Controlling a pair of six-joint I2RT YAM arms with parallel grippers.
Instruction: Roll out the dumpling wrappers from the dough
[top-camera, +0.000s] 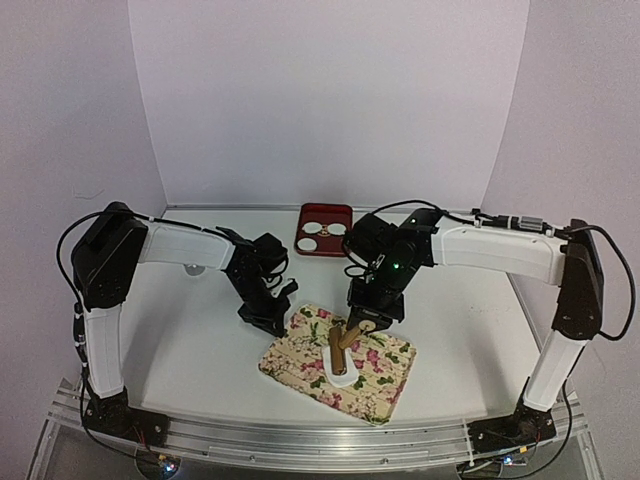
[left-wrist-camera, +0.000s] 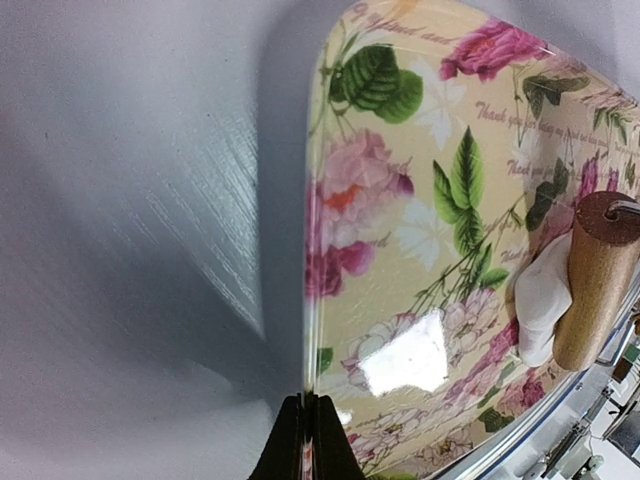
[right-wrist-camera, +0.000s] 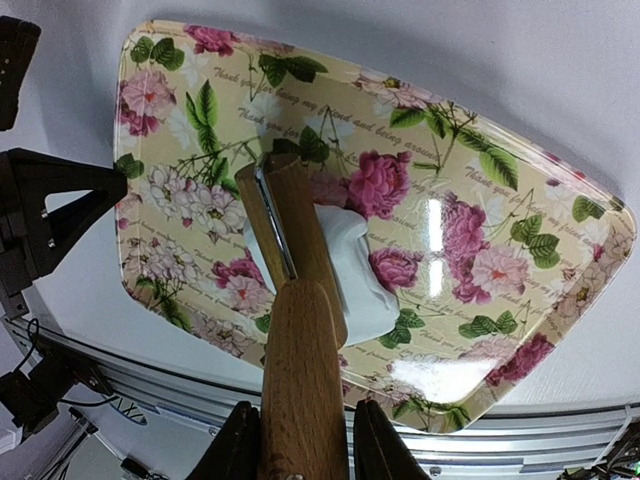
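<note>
A white table (top-camera: 200, 340) stood enclosed by 3 plain pale walls, faintly lilac: a back wall (top-camera: 330, 100), a left wall (top-camera: 60, 120) and a right wall (top-camera: 590, 110). Soft light left blurred shadows on the tabletop. An aluminium rail (top-camera: 300, 440) ran along its near edge.

Elbows out: left arm (top-camera: 185, 243) low, left jaws pressed together; right arm (top-camera: 500, 250) pitched down, right jaws seemingly clamped partway.

Cream-yellow mat (right-wrist-camera: 480, 200) patterned with pink roses and green leaves; white dough (right-wrist-camera: 355, 270); brown wooden rolling pin (right-wrist-camera: 300, 350); far red tray (top-camera: 325, 248) with white dumpling wrappers (top-camera: 313, 228).
</note>
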